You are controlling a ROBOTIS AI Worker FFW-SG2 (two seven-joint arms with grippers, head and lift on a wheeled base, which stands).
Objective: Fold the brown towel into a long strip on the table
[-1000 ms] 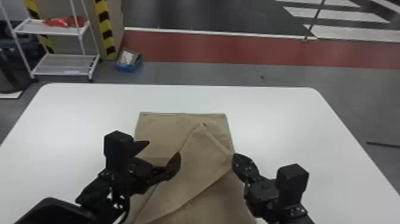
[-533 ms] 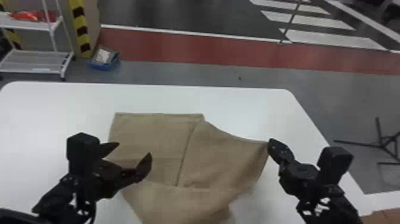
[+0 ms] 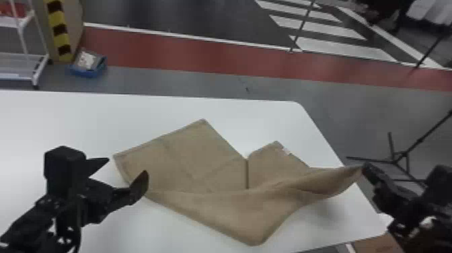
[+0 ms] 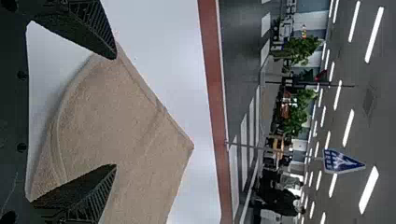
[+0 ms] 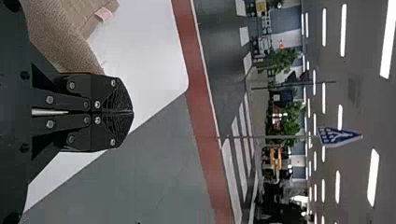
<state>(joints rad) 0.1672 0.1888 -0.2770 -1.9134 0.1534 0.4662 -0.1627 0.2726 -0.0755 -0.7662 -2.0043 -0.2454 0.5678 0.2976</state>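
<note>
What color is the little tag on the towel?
Pale pink; the tag shows best in the right wrist view.

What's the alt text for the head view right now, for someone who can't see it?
A brown cloth towel lies askew on a white table, one corner held raised at the right by the black right end effector. The open black left end effector hovers at the towel's left. Beyond is grey floor with a red band.

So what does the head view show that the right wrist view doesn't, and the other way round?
Head view: the left end effector, open; the blue bin; the shelf.
Right wrist view: the sign, plants and ceiling lights.
Both: the table and the towel, a corner held by the right end effector.
</note>
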